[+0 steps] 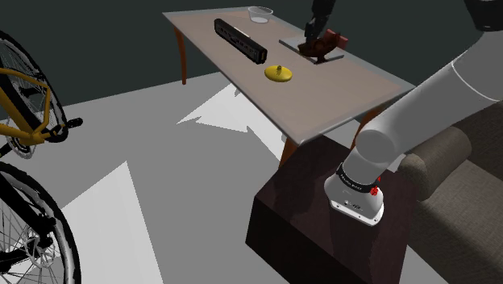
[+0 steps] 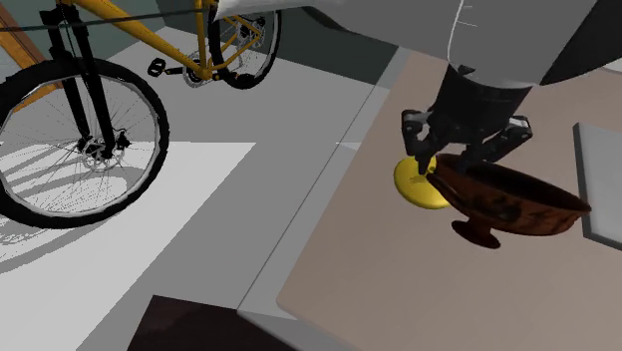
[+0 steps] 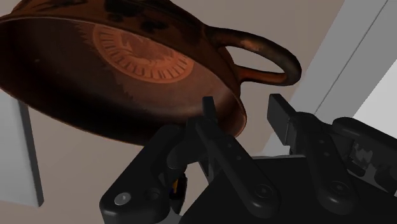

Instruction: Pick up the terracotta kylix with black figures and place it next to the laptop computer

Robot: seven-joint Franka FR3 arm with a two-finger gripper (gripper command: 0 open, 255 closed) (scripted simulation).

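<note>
Grey floor (image 2: 199, 249) and a yellow bike (image 2: 97, 150) off past the table (image 2: 349, 289) on the second exterior view's left, then a yellow disc (image 2: 417, 187) a little in from that long table edge, the gripper (image 2: 457, 160) hanging just past it over the rim of the terracotta kylix (image 2: 513, 204), tilted just beside the flat grey laptop (image 2: 601, 179). Looks basically done: fingers (image 3: 216, 133) spread apart, one brushing the rim, nothing clamped. Left to do, probably: letting the kylix settle and backing the gripper off.
</note>
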